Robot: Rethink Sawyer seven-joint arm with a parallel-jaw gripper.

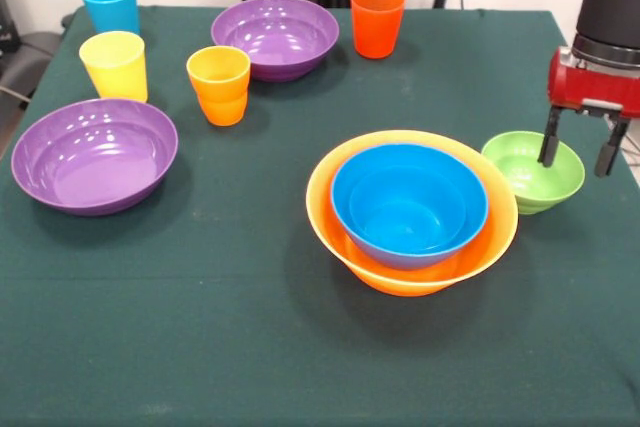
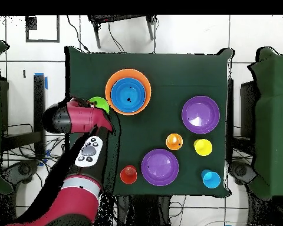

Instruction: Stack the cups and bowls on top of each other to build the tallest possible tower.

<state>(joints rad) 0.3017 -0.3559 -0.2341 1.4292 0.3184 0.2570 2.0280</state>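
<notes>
The front view faces me from across the table (image 1: 200, 347), angled down at close range, cropping my arm. The overhead view looks straight down from farther off, my base at its bottom. Both share the green tabletop; their orientations are reversed.

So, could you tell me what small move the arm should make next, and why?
Probably lower the open gripper onto the green bowl's rim and close. One finger hangs over the bowl, the other beyond its rim, and the tower beside it holds only the nested blue bowl.
</notes>
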